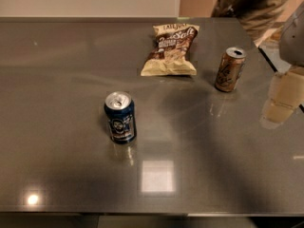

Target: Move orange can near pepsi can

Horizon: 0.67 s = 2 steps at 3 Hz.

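My claw (280, 101) is showing pale cream at the right edge of the frame, below a grey stretch of my arm (294, 32). The desk (57, 127) is gleaming dark grey, with white glints of light at the lower left and lower centre. The pepsi can (120, 118), left of centre, is wearing dark blue with a round white-and-blue logo and a silver top. The orange can (230, 70), at the upper right, is showing tan-brown with dark scribbled markings under a silver top. The chip bag (171, 51), at upper centre, is showing cream with dark brown patches and pale lettering.
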Motion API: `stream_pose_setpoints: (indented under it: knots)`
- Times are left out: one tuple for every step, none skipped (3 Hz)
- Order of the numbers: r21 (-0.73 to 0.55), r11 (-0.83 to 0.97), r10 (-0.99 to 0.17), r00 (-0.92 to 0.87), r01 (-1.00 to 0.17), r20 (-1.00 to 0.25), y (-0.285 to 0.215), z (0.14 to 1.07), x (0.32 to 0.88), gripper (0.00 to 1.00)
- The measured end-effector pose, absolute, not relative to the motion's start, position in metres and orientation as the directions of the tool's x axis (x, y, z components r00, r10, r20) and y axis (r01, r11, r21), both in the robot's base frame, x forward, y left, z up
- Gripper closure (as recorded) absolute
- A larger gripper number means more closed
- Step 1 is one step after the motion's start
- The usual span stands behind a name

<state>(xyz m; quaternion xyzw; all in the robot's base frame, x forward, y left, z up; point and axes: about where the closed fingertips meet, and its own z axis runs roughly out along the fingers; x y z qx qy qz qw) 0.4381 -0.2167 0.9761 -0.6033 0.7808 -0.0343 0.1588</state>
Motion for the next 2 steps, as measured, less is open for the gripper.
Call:
stream_pose_setpoints:
  knots:
    - [-0.247, 0.27, -0.953, -0.222, -0.931, -0.207, -0.217, 0.976, 0.438, 0.0]
    - [-0.262, 0.282, -0.946, -0.223, -0.923, -0.234, -0.215, 0.976, 0.461, 0.0]
